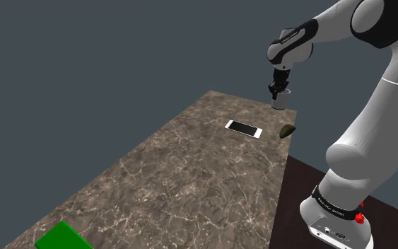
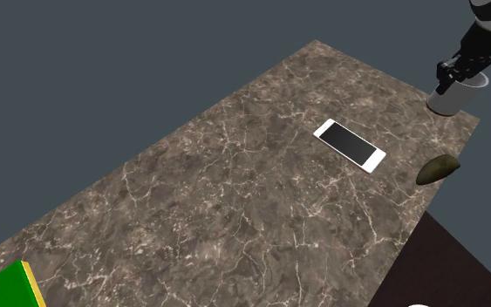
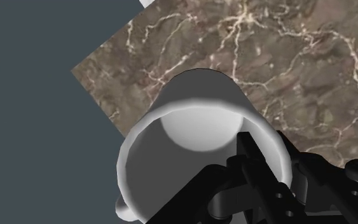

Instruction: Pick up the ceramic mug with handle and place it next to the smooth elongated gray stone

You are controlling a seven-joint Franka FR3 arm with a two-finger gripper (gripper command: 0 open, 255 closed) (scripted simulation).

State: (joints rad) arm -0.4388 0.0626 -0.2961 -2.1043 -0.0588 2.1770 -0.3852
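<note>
Single-arm rig at a marble-patterned tabletop (image 1: pixel 190 184). The black gripper (image 1: pixel 281 86) points down at the table's far corner, where it meets the white mug (image 1: pixel 281 100). In the wrist view the gripper (image 3: pixel 269 153) is closed narrowly across the wall of the mug (image 3: pixel 196 95): one finger (image 3: pixel 247 149) reaches inside the cup and the other stands outside it, so the rim is pinched between them. The mug's handle (image 3: pixel 123 207) sits on the side opposite the grasped wall. Whether the mug's base touches the tabletop (image 3: pixel 298 57) cannot be told.

In the second exterior view the mug (image 2: pixel 455 94) hangs upright below the gripper (image 2: pixel 457 71), at the corner of the tabletop (image 2: pixel 217 201). The elongated stone (image 2: pixel 437 169), dark olive-grey, lies apart from the mug near the same table edge. A white-framed smartphone (image 2: pixel 350 145) lies flat, screen up, between the stone and the table's middle. A green book (image 2: pixel 8 288) rests at the opposite corner, well apart from the rest.

In the shoulder view the stone (image 1: pixel 287 131) and smartphone (image 1: pixel 244 129) lie side by side; the dark stand (image 1: pixel 296 205) adjoins the table.
</note>
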